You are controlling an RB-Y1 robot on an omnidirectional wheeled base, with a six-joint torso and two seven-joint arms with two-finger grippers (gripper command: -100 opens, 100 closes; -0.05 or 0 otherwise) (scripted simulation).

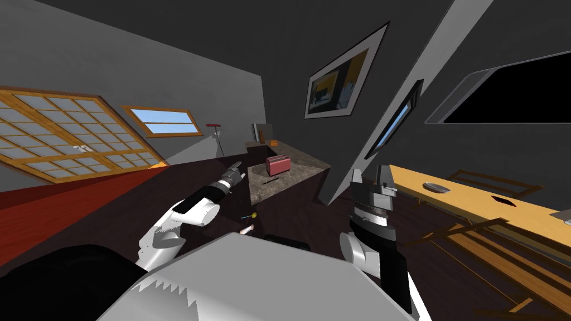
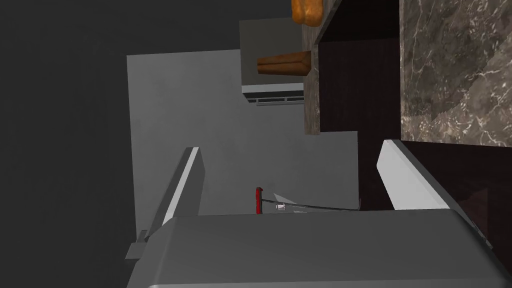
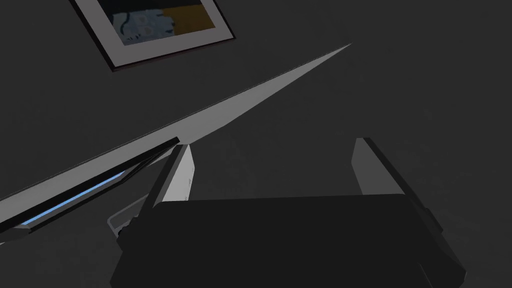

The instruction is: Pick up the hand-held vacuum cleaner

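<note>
The hand-held vacuum cleaner (image 1: 214, 136) is a thin dark rod with a red end. It stands on the floor by the far grey wall, left of the counter. In the left wrist view the vacuum cleaner (image 2: 258, 200) lies far ahead between the fingers, its rod running toward the counter's dark side. My left gripper (image 1: 237, 167) (image 2: 289, 146) is open, held out toward it and well short of it, beside the counter's corner. My right gripper (image 1: 371, 178) (image 3: 272, 143) is open and raised at the right, holding nothing.
A stone-topped counter (image 1: 295, 170) (image 2: 450, 75) with a red toaster (image 1: 277, 164) stands just right of my left hand. Two small items (image 1: 248, 222) lie on the dark floor near me. A yellow table (image 1: 474, 203) with wooden chairs (image 1: 479, 245) is at the right.
</note>
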